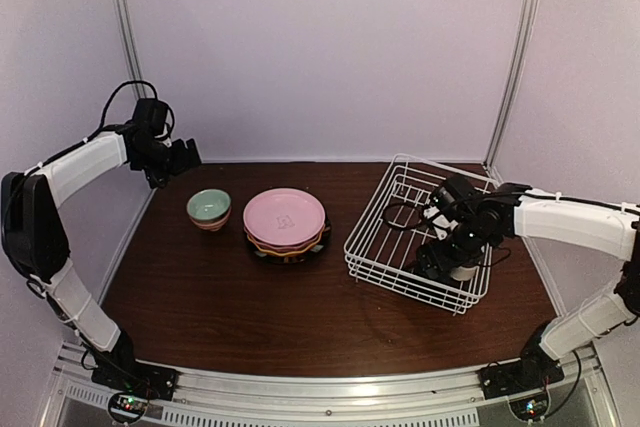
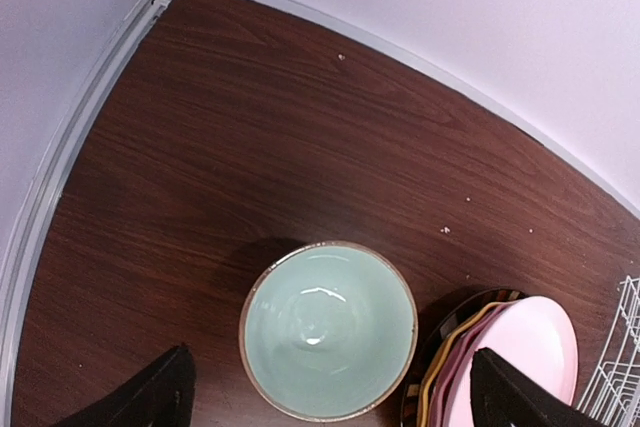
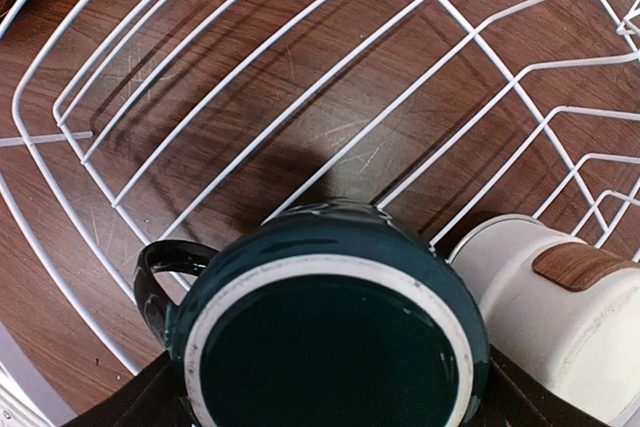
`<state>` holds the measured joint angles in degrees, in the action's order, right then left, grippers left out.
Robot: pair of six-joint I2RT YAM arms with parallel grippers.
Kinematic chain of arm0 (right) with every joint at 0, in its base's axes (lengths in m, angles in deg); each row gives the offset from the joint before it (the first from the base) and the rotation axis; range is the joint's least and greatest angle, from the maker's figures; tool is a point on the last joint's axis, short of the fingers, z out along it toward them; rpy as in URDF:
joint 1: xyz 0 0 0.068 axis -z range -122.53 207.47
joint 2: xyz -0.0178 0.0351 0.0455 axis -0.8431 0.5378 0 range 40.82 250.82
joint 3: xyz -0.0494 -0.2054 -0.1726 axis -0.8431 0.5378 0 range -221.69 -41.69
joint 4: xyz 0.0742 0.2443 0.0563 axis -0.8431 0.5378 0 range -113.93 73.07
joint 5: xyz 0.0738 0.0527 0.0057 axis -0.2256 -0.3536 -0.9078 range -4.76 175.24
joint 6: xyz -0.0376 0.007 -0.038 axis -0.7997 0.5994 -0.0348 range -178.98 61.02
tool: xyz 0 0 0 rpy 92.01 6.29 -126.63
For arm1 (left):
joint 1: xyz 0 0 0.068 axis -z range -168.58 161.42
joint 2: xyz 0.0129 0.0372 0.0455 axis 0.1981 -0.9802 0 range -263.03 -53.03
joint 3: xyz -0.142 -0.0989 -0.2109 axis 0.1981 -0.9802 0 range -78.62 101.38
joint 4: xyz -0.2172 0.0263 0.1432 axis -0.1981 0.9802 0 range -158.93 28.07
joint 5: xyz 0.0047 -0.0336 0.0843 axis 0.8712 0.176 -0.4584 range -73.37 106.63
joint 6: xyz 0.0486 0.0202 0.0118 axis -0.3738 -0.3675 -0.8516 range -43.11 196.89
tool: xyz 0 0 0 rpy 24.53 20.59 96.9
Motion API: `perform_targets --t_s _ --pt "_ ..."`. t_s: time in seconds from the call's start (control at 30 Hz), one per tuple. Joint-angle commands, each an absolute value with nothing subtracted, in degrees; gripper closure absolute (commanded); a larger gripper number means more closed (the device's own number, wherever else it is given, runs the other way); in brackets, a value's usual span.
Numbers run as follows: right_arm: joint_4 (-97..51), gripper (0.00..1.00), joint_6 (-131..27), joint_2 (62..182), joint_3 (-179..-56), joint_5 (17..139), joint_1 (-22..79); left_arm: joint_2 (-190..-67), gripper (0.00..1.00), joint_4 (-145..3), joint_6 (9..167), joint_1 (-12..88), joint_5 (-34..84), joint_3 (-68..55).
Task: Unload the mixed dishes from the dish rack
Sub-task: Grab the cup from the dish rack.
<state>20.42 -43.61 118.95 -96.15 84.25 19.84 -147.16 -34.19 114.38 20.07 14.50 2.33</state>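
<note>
Dish rack: white wire, on the dark wood table. All places below are taken from it.

Right gripper: down inside the rack, toward its near right corner.
- Wrist view: a dark teal mug with a black handle sits right between the fingers, base toward the camera, filling the gap.
- Fingers are spread wide, one on each side of the mug. Cannot tell if they are pressing on it.
- White cup with a wood-coloured patch lies against the mug's right side, also on the rack's floor wires. In the top view this cup shows just beyond the gripper, by the rack's near right wall.
- Nothing else visible in the rack.

Left gripper: well left of the rack, up off the table near the back wall. Jaws wide apart, holding nothing.
- Pale green bowl sits upright on the table directly below the gap between the fingertips, clear of both.

Outside the rack, to its left:
- Plate stack just beside the rack's left wall, not touching it. Pink plate on top, black-rimmed plate at the bottom, a yellowish edge between.
- Green bowl farther left, just beside the stack.
</note>
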Motion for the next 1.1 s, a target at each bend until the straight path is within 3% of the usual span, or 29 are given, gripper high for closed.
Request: perform_targets --t_s 0.0,0.6,0.77,1.07 --pt "18.65 0.29 -43.78 119.18 -99.82 83.15 19.41 -142.75 0.03 -39.49 111.86 20.39 15.31 0.74" --pt "15.69 0.43 -43.71 118.47 -106.07 83.55 21.27 -129.17 0.03 -58.85 105.66 21.92 23.83 -11.61" --pt "14.5 0.45 -42.48 116.71 -106.9 82.5 23.04 -129.09 0.03 -62.51 103.42 25.26 27.0 -13.36" --pt "3.79 0.49 -35.46 111.68 -105.49 73.18 28.85 -127.32 0.03 -82.11 102.11 35.32 33.96 -22.8"
